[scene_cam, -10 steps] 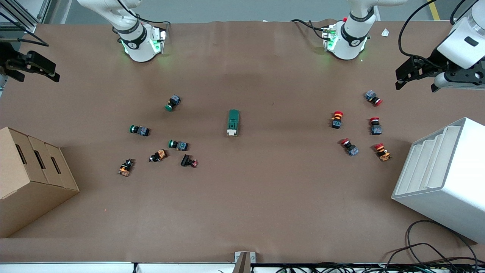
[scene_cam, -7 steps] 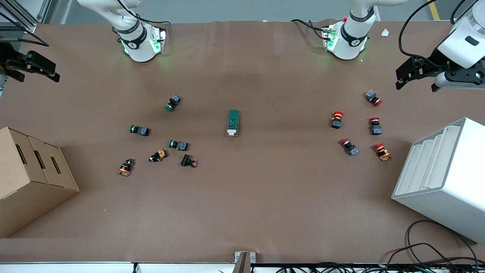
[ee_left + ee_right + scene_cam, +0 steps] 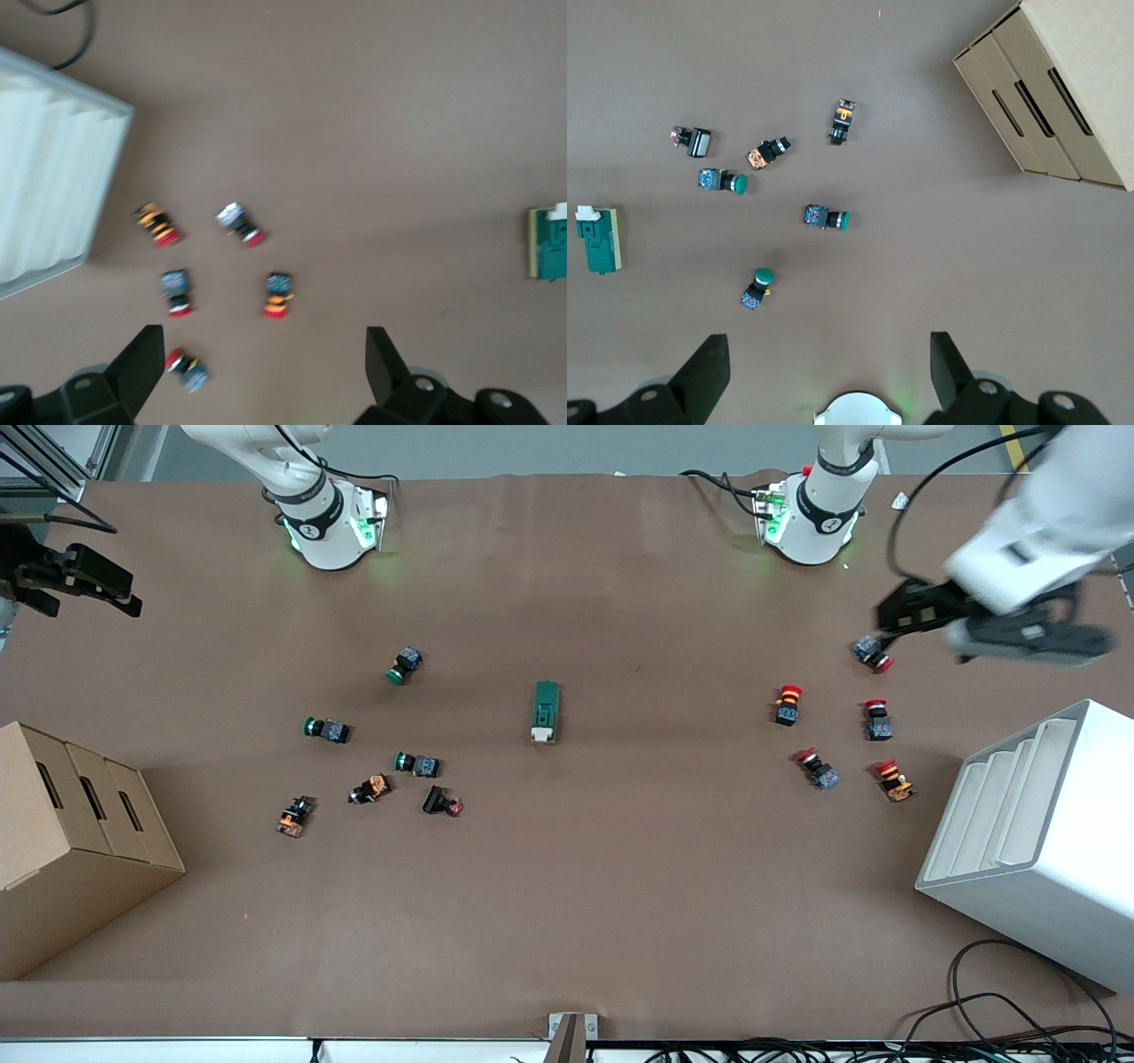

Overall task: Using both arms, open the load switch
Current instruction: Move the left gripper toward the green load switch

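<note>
Since prior frame, left gripper has swung inward, now over red buttons, fingers spread. Right gripper waits at table edge, also spread; load switch lies untouched mid-table.

Even, bright overhead light, soft shadows on the tabletop — the left pincer smears with blur.

We see a brown table carrying the load switch at its middle. Green and orange push buttons lie scattered toward the right arm's end near a cardboard box; red push buttons cluster toward the left arm's end beside a white tiered bin.
</note>
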`<state>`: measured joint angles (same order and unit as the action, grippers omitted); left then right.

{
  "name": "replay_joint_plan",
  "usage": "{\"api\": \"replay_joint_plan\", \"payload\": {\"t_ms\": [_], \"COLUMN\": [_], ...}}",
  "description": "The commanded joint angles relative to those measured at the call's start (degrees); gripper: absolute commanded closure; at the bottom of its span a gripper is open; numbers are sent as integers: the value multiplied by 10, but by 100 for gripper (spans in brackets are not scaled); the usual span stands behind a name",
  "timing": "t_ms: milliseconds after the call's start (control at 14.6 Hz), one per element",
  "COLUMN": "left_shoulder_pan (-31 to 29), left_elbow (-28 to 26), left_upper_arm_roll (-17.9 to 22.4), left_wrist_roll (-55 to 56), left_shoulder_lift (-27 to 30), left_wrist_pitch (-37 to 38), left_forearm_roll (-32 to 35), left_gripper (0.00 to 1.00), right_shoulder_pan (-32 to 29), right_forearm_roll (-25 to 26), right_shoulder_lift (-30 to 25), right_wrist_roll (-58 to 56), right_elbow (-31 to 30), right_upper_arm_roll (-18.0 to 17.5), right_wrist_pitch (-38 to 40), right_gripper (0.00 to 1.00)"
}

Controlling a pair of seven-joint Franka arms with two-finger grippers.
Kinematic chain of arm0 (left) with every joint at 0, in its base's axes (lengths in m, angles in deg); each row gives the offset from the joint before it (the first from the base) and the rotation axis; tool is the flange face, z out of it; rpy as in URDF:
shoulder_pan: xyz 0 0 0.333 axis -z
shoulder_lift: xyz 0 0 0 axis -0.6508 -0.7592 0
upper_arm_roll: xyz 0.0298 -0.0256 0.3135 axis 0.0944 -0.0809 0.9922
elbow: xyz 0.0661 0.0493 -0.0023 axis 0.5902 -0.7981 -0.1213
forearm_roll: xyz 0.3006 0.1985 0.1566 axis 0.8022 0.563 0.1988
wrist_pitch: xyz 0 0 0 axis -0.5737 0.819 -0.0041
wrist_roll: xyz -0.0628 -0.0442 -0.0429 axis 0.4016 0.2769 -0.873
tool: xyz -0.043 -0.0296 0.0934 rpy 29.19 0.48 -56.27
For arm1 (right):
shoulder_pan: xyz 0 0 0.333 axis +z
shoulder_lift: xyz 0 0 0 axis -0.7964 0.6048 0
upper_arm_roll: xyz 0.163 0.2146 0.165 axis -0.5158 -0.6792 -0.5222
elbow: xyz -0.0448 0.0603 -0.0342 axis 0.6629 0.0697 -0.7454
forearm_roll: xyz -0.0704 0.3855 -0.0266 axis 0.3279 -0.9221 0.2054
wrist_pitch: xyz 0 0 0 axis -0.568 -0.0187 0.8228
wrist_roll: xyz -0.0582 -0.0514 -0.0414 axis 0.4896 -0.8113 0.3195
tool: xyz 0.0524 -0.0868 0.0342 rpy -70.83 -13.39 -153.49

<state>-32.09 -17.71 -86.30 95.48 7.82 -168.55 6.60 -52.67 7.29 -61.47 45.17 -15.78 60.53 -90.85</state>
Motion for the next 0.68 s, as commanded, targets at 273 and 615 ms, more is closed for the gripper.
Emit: {"api": "replay_joint_plan", "payload": {"t_ms": [273, 615], "left_shoulder_pan": [125, 263], "left_elbow": [5, 4], "left_upper_arm_roll": [-114, -114], "left_wrist_roll": [412, 723], "left_shoulder_lift": [-170, -281], "left_wrist_pitch": [-186, -292], "left_forearm_roll": [65, 229], "left_gripper": [0, 0], "right_shoulder_pan": [-3, -21], "right_forearm_roll": [5, 6], "right_shoulder_lift": [11, 70], "right_wrist_roll": [3, -5], "right_elbow": [3, 5], "right_upper_arm_roll": [-4, 0], "right_wrist_pitch": [-3, -25], "right_gripper": [0, 0]}}
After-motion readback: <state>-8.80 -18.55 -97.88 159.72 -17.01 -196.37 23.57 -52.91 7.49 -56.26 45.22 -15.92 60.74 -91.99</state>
